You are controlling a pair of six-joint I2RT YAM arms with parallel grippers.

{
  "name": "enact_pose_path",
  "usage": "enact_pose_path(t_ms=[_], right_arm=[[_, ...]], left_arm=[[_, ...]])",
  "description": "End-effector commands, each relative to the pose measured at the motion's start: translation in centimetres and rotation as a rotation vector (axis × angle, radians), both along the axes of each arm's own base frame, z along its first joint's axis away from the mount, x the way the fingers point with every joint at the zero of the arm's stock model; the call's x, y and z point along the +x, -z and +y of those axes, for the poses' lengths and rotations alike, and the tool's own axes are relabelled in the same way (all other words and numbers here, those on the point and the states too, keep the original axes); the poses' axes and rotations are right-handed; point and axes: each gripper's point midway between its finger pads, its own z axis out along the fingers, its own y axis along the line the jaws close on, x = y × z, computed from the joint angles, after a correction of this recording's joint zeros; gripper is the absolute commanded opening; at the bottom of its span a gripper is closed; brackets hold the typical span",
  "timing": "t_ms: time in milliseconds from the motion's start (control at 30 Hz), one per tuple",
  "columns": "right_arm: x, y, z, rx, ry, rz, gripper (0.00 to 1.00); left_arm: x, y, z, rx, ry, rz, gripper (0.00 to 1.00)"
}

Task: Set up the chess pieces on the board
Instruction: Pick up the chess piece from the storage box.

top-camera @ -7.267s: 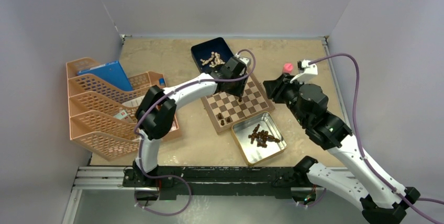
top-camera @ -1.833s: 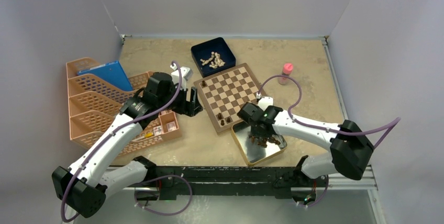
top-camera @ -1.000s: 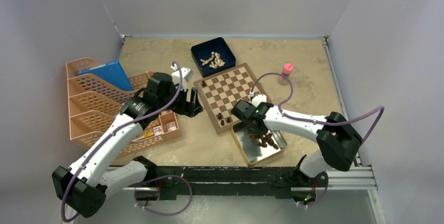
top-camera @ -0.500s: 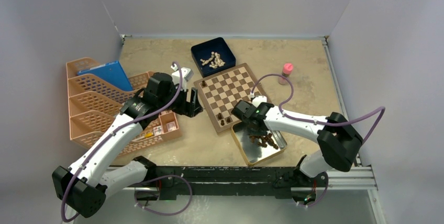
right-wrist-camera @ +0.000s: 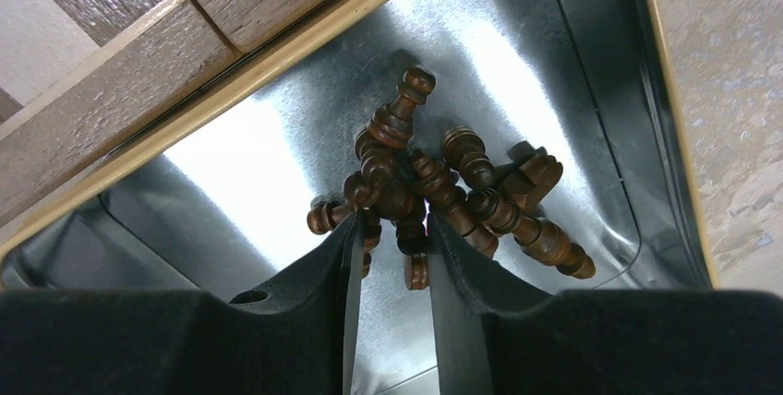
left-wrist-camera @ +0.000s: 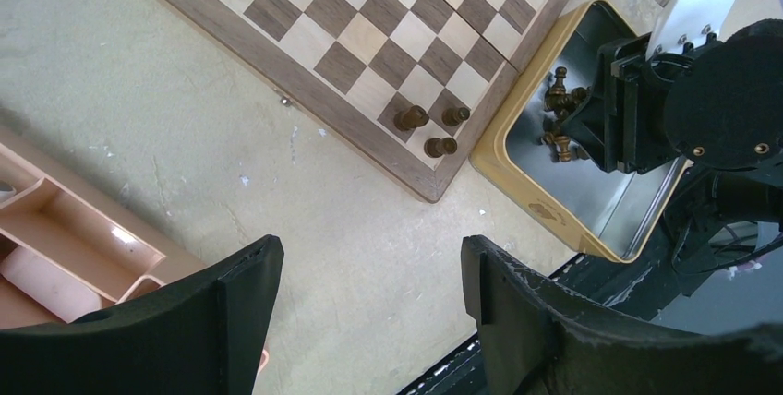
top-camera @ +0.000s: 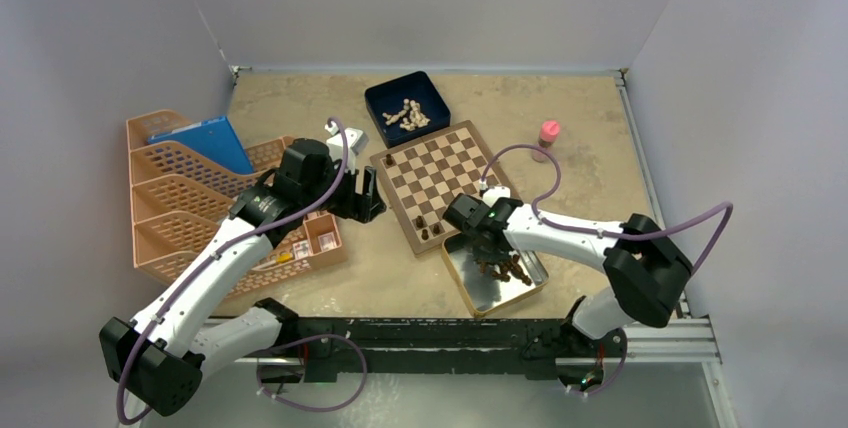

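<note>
Many turned dark chess pieces [right-wrist-camera: 450, 194] heap in a shiny tin [right-wrist-camera: 249, 169], right fingers [right-wrist-camera: 319, 321] narrowly astride one, left fingers [left-wrist-camera: 222, 321] wide

the left arm [top-camera: 200, 283] folds out to the left, its elbow low by the near edge, and its forearm climbs up and rightward to the wrist. the left gripper [top-camera: 368, 198] points right, tilted slightly down, its jaws wide apart with nothing between them. the left wrist view shows both fingers [left-wrist-camera: 231, 321] well separated. the right arm [top-camera: 570, 236] bends at an elbow far to the right, and its forearm reaches leftward, low and nearly level. the right gripper [top-camera: 488, 246] points down at a slight tilt, jaws only narrowly apart; whether they pinch anything cannot be told.
</note>
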Motion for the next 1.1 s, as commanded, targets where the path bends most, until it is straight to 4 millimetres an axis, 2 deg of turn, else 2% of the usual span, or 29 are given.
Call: enact_pose_path(t_ms=[0, 267, 567, 867, 967, 1067], right_arm=[[-0.1, -0.8, 0.7, 0.059, -0.005, -0.016, 0.33], [-0.4, -1.0, 1.1, 0.095, -0.031, -0.013, 0.27], [-0.6, -0.7, 0.1, 0.063, -0.018, -0.018, 0.18], [-0.6, 0.0, 0.2, 0.071, -0.026, -0.020, 0.21], [-0.1, -0.6, 0.4, 0.074, -0.021, -0.044, 0.16], [0.6, -1.9, 0.5, 0.088, -0.015, -0.088, 0.12]], left_arm=[[0.9, -1.1, 0.2, -0.016, -0.026, -0.058, 0.71], [0.9, -1.2, 0.3, -0.018, -0.037, -0.061, 0.71], [1.0, -1.3, 0.6, -0.015, -0.059, -0.067, 0.70], [1.2, -1.5, 0.7, -0.015, -0.065, -0.075, 0.70], [1.2, -1.5, 0.7, -0.013, -0.067, -0.075, 0.70], [1.2, -1.5, 0.8, -0.011, -0.070, -0.075, 0.70]])
